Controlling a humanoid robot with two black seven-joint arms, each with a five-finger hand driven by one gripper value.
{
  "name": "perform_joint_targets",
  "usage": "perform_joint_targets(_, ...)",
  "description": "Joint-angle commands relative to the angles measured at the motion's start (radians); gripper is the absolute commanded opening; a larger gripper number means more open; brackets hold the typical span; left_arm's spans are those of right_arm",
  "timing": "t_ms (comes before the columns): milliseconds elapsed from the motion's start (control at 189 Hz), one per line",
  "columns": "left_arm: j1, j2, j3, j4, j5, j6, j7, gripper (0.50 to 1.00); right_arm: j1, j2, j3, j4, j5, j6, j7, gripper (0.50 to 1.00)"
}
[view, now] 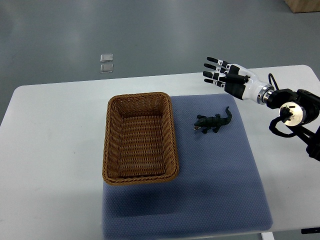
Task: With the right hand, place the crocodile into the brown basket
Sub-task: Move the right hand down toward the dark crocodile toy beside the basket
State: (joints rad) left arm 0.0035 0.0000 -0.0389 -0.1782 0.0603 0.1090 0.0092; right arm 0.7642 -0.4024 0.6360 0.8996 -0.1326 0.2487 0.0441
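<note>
The crocodile is seen lying on the blue mat, just right of the brown basket, which is empty. The right hand is held above and beyond it, fingers spread and nothing grasped. It should be lowered over the body's middle, with the fingers closed across its width.

Right hand raised, fingers spread, holding nothing
</note>
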Motion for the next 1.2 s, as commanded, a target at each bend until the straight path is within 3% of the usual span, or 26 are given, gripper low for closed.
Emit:
perform_joint_targets(0, 0.001, 0.0, -0.001, 0.002, 0.0, 0.0, -0.006, 1.0, -0.002, 0.0, 0.007, 0.001, -0.001, 0.001, -0.001, 0.94)
perform_joint_targets(254, 0.001, 0.0, -0.007, 0.005, -0.002, 0.0, -0.011, 1.0, -0.003, 0.0, -0.002, 0.001, -0.016, 0.0, 0.0, 0.94)
perform_joint_targets(376, -0.002, 0.0, -0.006, 0.006, -0.002, 0.0, -0.011, 1.0, 0.004, -0.019, -0.013, 0.001, -0.114, 0.001, 0.037, 0.936)
perform_joint_targets(604, -0.002, 0.0, -0.007, 0.006, -0.002, 0.0, -0.011, 1.0, 0.024, -0.024, -0.013, 0.005, -0.674, 0.007, 0.143, 0.934)
perform_joint_targets(737, -0.002, 0.0, -0.007, 0.006, -0.002, 0.0, -0.011, 1.0, 0.047, -0.056, -0.019, 0.007, -0.913, 0.055, 0.184, 0.934)
perform_joint_targets(912, -0.002, 0.0, -0.007, 0.006, -0.002, 0.0, -0.011, 1.0, 0.11, -0.07, -0.107, 0.008, -1.09, 0.089, 0.266, 0.934)
perform_joint_targets(1193, -0.002, 0.0, -0.007, 0.006, -0.002, 0.0, -0.011, 1.0, 0.237, -0.142, -0.341, 0.007, -1.303, 0.061, 0.431, 0.932)
